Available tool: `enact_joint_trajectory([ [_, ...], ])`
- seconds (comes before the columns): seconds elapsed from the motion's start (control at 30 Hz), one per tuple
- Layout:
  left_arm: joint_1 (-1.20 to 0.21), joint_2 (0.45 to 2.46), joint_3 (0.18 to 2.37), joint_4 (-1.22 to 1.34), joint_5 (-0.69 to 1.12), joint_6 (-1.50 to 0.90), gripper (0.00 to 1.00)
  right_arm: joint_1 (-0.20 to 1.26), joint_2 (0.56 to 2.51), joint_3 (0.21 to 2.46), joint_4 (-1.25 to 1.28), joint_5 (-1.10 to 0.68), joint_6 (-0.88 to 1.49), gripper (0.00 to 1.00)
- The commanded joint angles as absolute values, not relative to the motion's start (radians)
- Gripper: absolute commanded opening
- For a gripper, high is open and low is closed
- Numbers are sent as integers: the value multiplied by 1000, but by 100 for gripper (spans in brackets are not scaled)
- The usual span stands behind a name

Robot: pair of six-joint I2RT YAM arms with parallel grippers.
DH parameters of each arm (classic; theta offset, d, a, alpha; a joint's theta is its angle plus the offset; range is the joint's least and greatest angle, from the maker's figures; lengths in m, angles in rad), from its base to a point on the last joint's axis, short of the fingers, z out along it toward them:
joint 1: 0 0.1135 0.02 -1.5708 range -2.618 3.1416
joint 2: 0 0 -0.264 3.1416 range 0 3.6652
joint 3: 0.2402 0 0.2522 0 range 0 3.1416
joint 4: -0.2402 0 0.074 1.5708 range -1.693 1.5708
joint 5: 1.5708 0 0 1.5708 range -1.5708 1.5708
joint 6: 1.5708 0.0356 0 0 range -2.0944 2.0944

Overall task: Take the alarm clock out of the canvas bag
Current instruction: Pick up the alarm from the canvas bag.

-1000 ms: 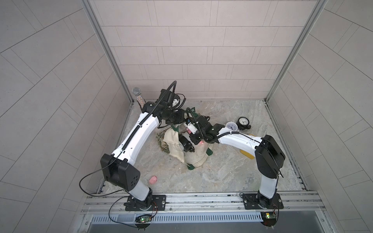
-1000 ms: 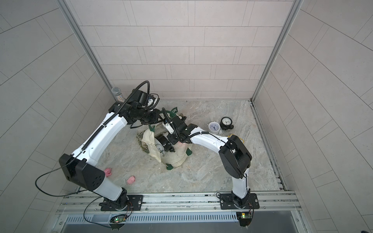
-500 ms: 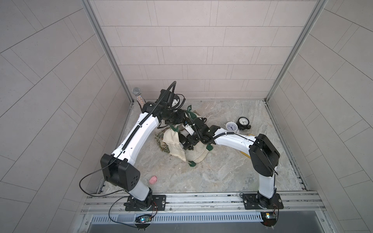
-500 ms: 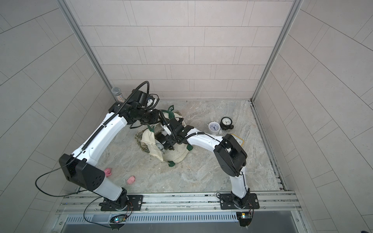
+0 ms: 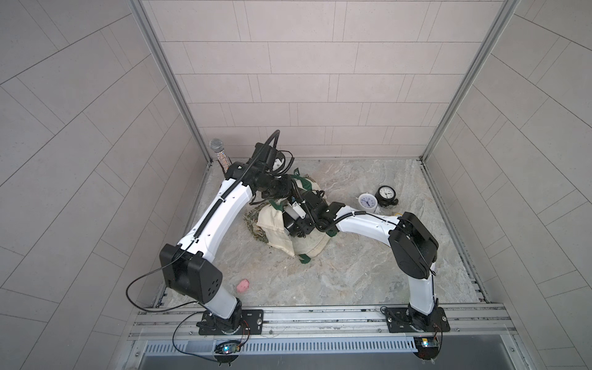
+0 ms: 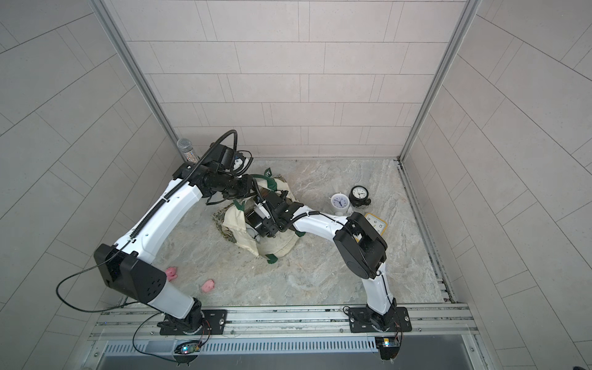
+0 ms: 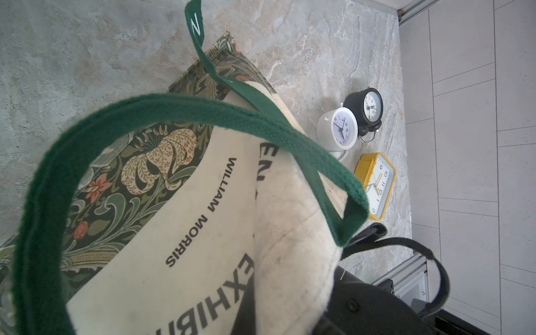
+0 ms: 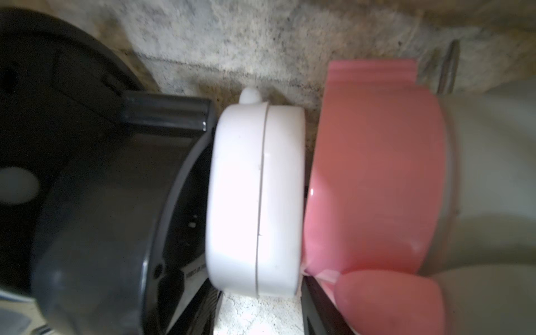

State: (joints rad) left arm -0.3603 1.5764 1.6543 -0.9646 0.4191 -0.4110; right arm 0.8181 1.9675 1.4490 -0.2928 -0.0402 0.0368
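Note:
The cream canvas bag (image 5: 272,224) (image 6: 235,226) (image 7: 203,203) lies on the floor with its mouth lifted. My left gripper (image 5: 283,189) (image 6: 246,189) is shut on the bag's upper rim by the green handle (image 7: 179,107). The right gripper (image 5: 296,224) (image 6: 260,224) reaches into the mouth. Inside, a white round alarm clock (image 8: 255,197) stands edge-on. My right gripper (image 8: 258,307) is open, one dark finger (image 8: 207,316) on each side of the clock's near edge. Whether they touch it I cannot tell.
In the bag a black round object (image 8: 101,203) and a pink one (image 8: 374,188) flank the clock. On the floor at the right stand a white clock (image 5: 367,202), a black clock (image 5: 386,194) and a yellow clock (image 6: 376,222). A microphone (image 5: 219,152) leans at the back left corner; pink toys (image 6: 208,285) lie near the front.
The right arm has pushed its gripper further left and deeper into the bag's mouth, and its jaws have widened. The left arm has held still with the rim.

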Motion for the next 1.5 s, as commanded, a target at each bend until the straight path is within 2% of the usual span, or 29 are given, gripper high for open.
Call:
enact_joint_trajectory([
  [0.0,-380,1528,1655,-968,513,-419,0,824,1984,1448,-143,-85,12,49],
  [0.17,-380,1527,1643,-955,526,-426,0,824,1983,1365,83,-154,26,55],
  [0.37,-381,1529,1643,-957,538,-429,0,824,2035,1405,118,-154,20,57],
  [0.6,-382,1530,1649,-956,544,-434,0,825,2075,1417,157,-77,20,47],
  [0.73,-383,1530,1649,-957,545,-436,0,815,2080,1419,171,-45,49,38],
  [1.0,-383,1530,1652,-962,537,-430,0,805,2038,1393,175,-113,42,22],
  [1.47,-371,1544,1668,-957,502,-425,0,761,1792,1138,143,-174,-1,21],
])
